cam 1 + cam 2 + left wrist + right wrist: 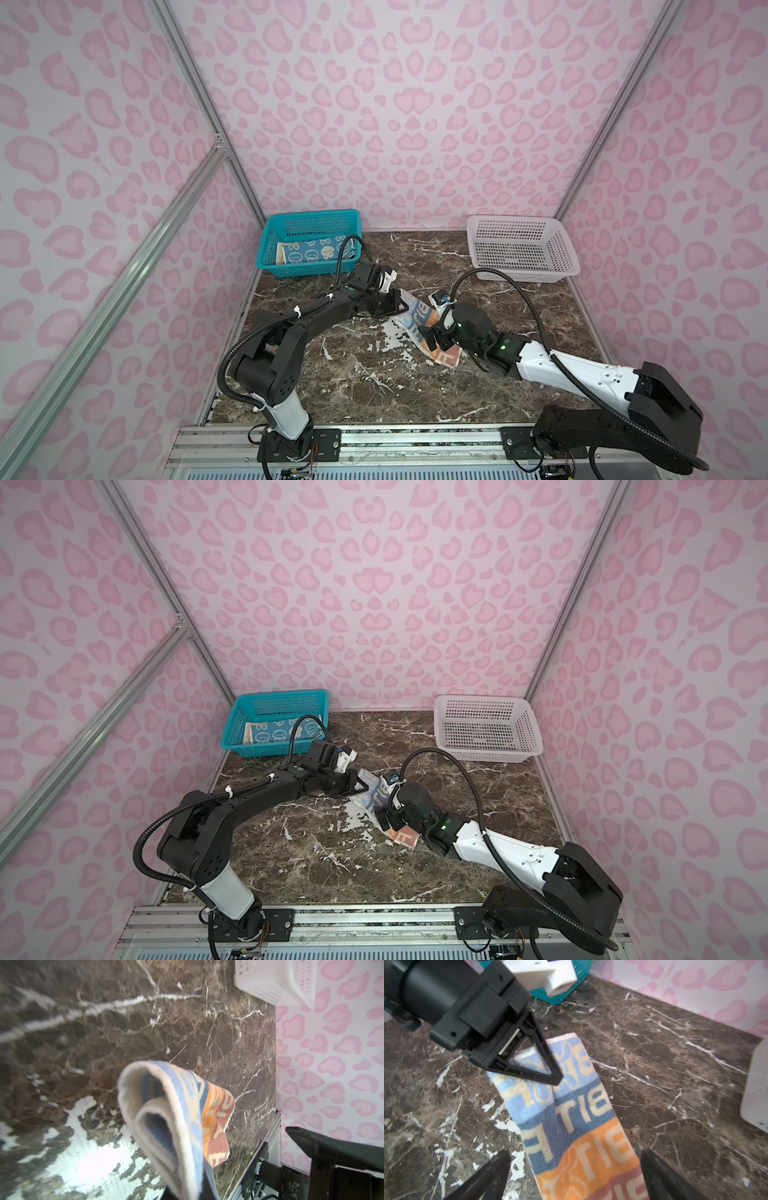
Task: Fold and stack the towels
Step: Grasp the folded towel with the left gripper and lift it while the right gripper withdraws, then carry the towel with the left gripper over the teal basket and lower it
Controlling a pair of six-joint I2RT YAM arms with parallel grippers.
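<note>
The cream towel with blue, orange and brown lettering (448,358) (405,837) (571,1126) is being lifted by one end over mid-table, folded into a long strip. My left gripper (404,307) (365,786) (556,1079) is shut on its far end, and in the left wrist view the towel's layers (176,1115) curl up from the jaws. My right gripper (432,338) (388,818) (575,1156) stands open over the near orange end, one finger on each side, touching nothing. A blue bunny towel (320,249) (282,731) lies in the teal basket on an orange-cream one (281,253) (249,734).
The teal basket (309,216) (282,694) (562,995) stands at the back left. A white mesh basket (511,219) (482,699) (270,980) (756,1088) sits at the back right with nothing in it. Pink patterned walls close in the marble table on three sides.
</note>
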